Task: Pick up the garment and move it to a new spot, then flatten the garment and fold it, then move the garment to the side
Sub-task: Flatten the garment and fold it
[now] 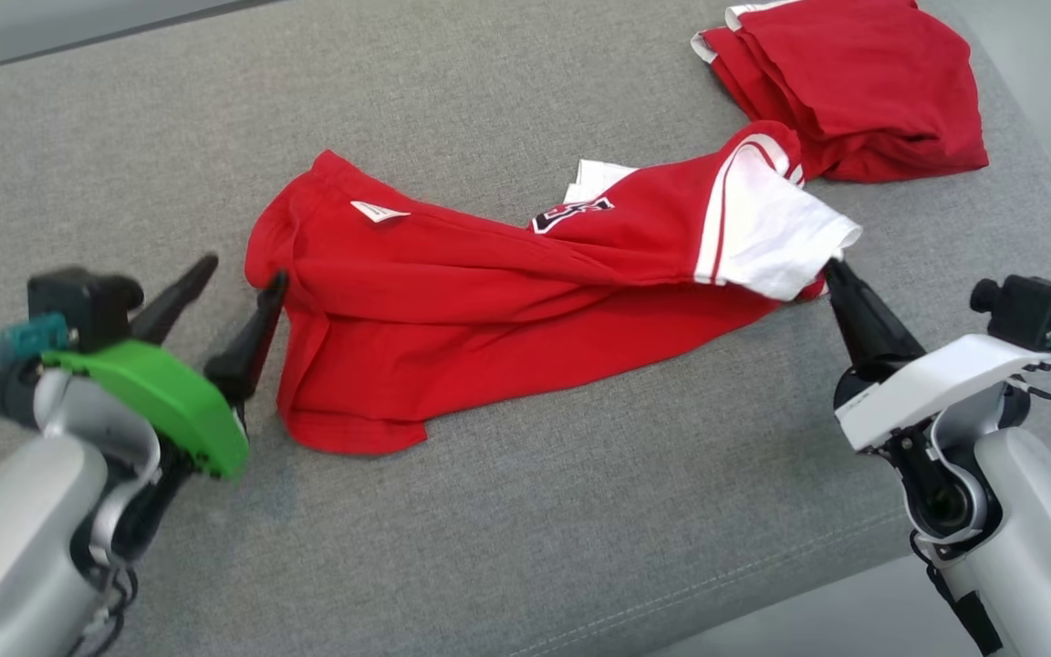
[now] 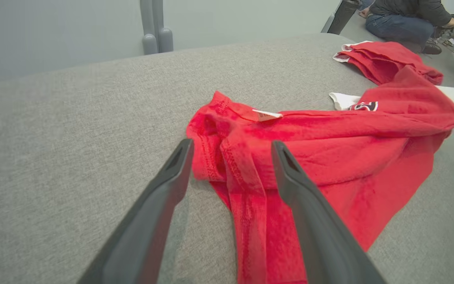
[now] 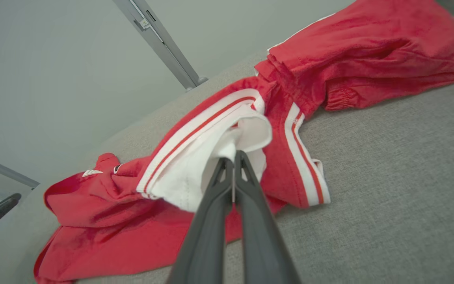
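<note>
Pinching the garment (image 1: 489, 310), right hand (image 1: 831, 266) shows closed fingers (image 3: 207, 228) from its wrist; left hand (image 1: 244, 269) gapes nearby.

You have a grey fabric-covered desk (image 1: 525, 547) in front of a plain pale wall (image 2: 53, 31). A grey metal post (image 2: 158, 15) stands behind its far edge, and at least 2 people are beyond the corner.

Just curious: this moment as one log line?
red shirt crumpled | left gripper open beside it | right gripper shut on white sleeve
</note>
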Motion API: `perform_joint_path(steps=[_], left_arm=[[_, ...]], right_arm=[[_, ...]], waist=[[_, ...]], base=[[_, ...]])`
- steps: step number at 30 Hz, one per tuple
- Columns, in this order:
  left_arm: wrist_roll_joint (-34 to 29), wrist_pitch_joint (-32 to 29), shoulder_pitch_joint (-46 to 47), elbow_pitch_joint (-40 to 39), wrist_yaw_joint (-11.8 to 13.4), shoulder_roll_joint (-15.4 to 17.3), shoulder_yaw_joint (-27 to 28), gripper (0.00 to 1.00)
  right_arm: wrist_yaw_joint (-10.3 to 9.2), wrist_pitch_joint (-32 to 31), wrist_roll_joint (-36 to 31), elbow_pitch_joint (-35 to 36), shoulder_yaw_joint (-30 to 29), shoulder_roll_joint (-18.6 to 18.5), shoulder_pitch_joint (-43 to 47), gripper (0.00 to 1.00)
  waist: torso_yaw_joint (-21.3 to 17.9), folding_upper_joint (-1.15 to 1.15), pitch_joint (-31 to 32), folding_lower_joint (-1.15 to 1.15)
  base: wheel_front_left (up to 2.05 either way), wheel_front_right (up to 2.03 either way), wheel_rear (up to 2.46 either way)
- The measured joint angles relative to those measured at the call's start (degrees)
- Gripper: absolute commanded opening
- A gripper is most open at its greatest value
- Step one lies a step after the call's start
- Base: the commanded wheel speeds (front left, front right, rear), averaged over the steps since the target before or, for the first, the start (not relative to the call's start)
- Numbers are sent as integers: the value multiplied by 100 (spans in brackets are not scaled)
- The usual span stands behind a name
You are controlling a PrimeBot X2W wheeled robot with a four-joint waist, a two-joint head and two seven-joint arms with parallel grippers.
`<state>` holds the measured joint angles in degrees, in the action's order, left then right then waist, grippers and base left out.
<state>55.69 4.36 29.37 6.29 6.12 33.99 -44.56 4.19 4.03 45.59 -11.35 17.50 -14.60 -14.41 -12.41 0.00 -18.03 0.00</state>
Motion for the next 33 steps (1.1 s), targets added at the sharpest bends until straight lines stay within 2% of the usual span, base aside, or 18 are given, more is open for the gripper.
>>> perform_joint_path(steps=[5,11,17,22,28,30,33], left_arm=[[1,-274,753,59,1,-136,164,100],[-320,-859,1408,477,1,-270,-129,100],[-622,-1358,1702,1123,2,-257,-421,100],[-681,-1730,1922,1362,2,-288,-583,99],[-728,-1828,2150,1581,-20,-457,-672,100],[-758,-1846,2182,1656,-67,-545,-737,91],[-777,-1850,2235,1780,-142,-616,-771,91]], right_arm=[[0,-165,-79,141,216,14,5,0],[35,-325,-85,240,527,211,3,0],[59,-417,-154,254,770,364,-14,0],[58,-444,-164,287,781,388,-14,0],[44,-437,-163,300,730,401,-4,0],[26,-430,-163,299,697,401,-2,0],[24,-420,-160,299,672,405,-1,0]], waist=[[1,0,-161,0],[-37,0,-373,0],[-273,0,-462,0],[-511,0,-511,0],[-702,0,-638,0],[-728,0,-673,0],[-731,0,-693,0]], base=[[0,0,0],[0,0,0],[0,0,0],[0,0,0],[0,0,0],[0,0,0],[0,0,0]])
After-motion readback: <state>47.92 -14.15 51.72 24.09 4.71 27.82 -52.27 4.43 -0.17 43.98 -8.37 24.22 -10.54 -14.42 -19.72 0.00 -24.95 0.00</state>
